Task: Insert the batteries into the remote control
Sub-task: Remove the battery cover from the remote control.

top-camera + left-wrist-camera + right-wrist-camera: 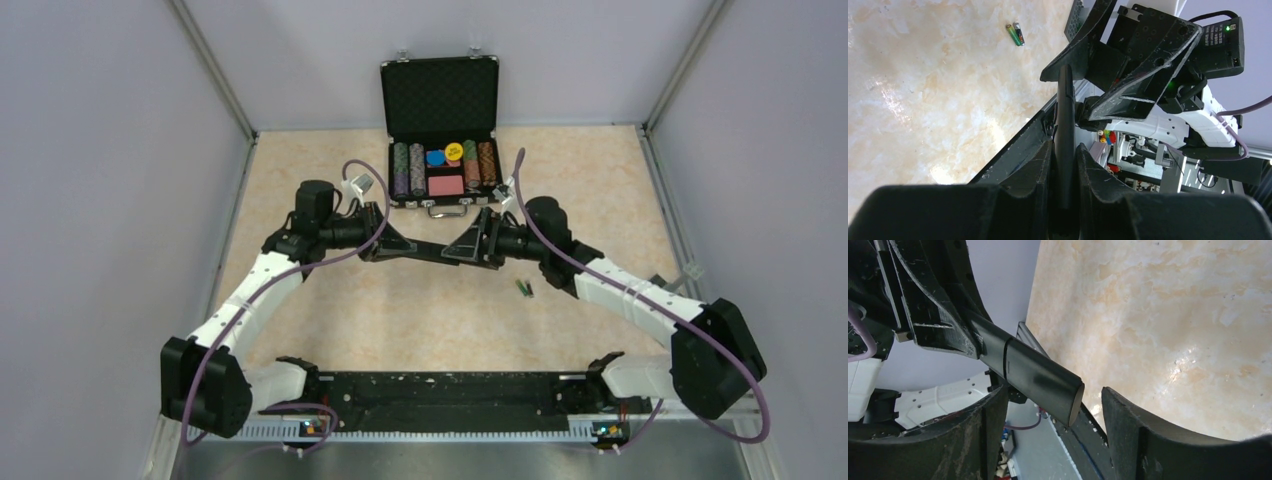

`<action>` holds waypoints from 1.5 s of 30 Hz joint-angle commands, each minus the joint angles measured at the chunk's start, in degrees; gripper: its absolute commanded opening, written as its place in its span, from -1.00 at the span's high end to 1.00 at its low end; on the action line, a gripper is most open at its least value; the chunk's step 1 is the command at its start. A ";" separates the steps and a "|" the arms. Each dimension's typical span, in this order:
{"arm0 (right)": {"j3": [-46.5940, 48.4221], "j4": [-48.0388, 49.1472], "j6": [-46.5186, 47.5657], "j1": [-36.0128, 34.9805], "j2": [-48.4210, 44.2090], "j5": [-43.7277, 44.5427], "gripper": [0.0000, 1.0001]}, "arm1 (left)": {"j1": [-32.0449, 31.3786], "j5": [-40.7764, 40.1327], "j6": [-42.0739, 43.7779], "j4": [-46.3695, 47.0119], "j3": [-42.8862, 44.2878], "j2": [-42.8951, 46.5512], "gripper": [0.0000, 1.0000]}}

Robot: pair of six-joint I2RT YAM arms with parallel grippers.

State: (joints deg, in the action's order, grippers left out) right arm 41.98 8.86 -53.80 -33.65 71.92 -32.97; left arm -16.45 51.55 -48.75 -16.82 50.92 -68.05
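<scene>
The remote control (430, 251) is a slim black bar held level above the table between the two arms. My left gripper (403, 247) is shut on one end of it; the left wrist view shows the remote control (1065, 115) edge-on, pinched between the fingers of the left gripper (1065, 150). My right gripper (458, 250) stands open around the other end. In the right wrist view that end of the remote control (1038, 377) sits between the spread fingers of the right gripper (1054, 391), with a clear gap on the right. One green and one black battery lie side by side on the table.
An open black case of coloured chips (441, 140) stands at the back of the table, just behind both grippers. Grey walls close in the left, right and far sides. A black rail (440, 395) runs along the near edge between the arm bases.
</scene>
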 commanded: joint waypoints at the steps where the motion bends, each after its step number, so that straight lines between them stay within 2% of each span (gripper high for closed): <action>1: -0.16 3.17 -0.52 -0.80 0.77 -1.54 -0.29 | -0.16 0.85 -0.56 2.04 2.18 -0.49 1.00; 5: 0.64 0.77 0.19 -0.81 0.93 -1.27 0.10 | -0.16 0.61 -0.23 1.97 2.11 -0.58 1.00; 7: 1.09 -0.61 0.60 -0.80 1.09 -1.07 0.19 | -0.16 0.41 -0.21 1.97 1.95 -0.66 1.00; 11: 2.72 -5.49 2.84 -0.81 1.04 0.63 0.28 | -0.16 -0.62 1.12 0.91 2.03 -0.65 1.00; 17: 3.89 -7.77 3.61 -0.79 1.11 1.63 0.35 | -0.16 -2.66 4.18 -2.00 2.70 -0.72 1.00; 23: 3.90 -6.66 2.95 -0.80 1.29 1.14 0.49 | -0.15 -3.65 5.48 -2.41 2.02 -0.96 1.00; 27: 3.00 -2.69 1.01 -0.80 1.14 0.69 0.71 | -0.16 -5.37 7.10 -3.89 1.58 -1.40 1.00; 31: 0.93 6.15 -4.60 -0.81 1.73 -0.97 0.99 | -0.14 -8.47 9.61 -6.26 1.05 -2.25 1.00; 34: 0.52 10.39 -7.26 -0.83 2.63 -1.24 1.00 | -0.16 -10.56 11.46 -7.88 0.53 -3.26 1.00; 37: 0.86 10.58 -7.63 -0.80 2.19 1.23 1.00 | -0.16 -13.38 13.41 -10.25 0.23 -4.11 1.00; 42: 0.70 -0.96 -4.01 -0.83 0.78 13.02 1.00 | -0.16 -17.10 16.52 -13.76 -0.65 -3.54 1.00; 45: -1.61 -4.42 -3.06 -0.77 2.58 17.92 1.00 | -0.16 -15.89 17.66 -13.50 -1.16 -2.29 1.00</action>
State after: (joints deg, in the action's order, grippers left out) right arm 42.68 9.98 -59.00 -33.87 74.22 -24.36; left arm -16.49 36.16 -34.52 -29.47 50.39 -72.49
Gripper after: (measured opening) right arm 0.057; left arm 0.231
